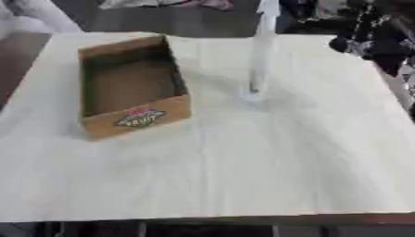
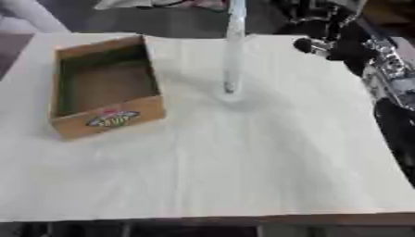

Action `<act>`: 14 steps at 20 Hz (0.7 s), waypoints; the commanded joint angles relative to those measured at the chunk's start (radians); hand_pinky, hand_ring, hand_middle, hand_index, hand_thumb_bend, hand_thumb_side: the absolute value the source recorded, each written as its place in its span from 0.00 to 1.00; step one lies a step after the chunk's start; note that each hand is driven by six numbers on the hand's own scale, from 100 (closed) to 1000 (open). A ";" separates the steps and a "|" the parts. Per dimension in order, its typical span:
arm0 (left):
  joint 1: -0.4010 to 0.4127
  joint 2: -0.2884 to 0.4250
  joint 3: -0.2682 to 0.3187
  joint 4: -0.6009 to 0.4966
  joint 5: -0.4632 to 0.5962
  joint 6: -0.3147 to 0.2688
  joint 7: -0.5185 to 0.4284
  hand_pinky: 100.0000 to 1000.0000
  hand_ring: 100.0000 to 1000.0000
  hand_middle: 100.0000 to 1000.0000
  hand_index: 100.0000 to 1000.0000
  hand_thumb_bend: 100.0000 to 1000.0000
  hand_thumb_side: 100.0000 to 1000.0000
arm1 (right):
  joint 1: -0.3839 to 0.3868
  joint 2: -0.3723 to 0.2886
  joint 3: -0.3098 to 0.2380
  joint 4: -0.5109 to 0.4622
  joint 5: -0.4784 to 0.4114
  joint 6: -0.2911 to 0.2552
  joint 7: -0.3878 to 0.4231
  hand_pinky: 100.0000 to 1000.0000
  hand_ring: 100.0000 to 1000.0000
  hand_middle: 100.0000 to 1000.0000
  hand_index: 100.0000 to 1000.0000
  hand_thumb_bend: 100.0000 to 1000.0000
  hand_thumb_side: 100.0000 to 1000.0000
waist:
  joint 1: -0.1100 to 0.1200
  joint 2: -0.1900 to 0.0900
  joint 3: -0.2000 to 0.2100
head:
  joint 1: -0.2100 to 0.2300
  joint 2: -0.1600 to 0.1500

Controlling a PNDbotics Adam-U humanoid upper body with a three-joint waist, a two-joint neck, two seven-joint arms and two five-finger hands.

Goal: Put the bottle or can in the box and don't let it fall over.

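Box (image 1: pixel 134 88) left; bottle (image 1: pixel 261 55) upright; right hand (image 2: pixel 328 39) raised beside.

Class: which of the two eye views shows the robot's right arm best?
The right eye view: the right arm runs down the picture's right edge, black with silver joints, to the right of the upright clear bottle. The left eye view shows only a dark part of it at the upper right corner. The right eye view shows its hand clearly.

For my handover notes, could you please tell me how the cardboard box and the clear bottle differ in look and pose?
The box is brown, opaque, low and wide, open on top and empty; the bottle is clear, tall and slim, standing upright. The box carries a coloured label on its near wall; no label can be made out on the bottle. Both rest on the pale table, apart from each other.
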 commanded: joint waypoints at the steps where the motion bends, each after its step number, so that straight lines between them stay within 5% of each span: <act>1: 0.002 0.062 0.019 -0.035 0.010 -0.001 0.010 0.70 0.81 0.77 0.85 1.00 0.64 | -0.003 -0.070 -0.025 -0.024 -0.022 -0.006 -0.013 0.90 0.90 0.86 0.94 0.62 0.01 | 0.005 -0.008 -0.003 | 0.000 0.006; 9: 0.037 0.088 0.036 -0.051 0.034 -0.005 0.029 0.70 0.82 0.77 0.85 1.00 0.64 | 0.028 -0.114 -0.045 -0.023 -0.065 -0.021 0.001 0.92 0.92 0.84 0.95 0.60 0.02 | 0.011 -0.008 -0.011 | 0.008 0.006; 14: 0.042 0.092 0.039 -0.057 0.039 -0.007 0.032 0.70 0.82 0.77 0.85 1.00 0.64 | -0.041 -0.059 -0.039 0.032 -0.017 -0.013 0.018 0.93 0.90 0.84 0.96 0.60 0.02 | 0.016 -0.009 -0.013 | 0.010 0.006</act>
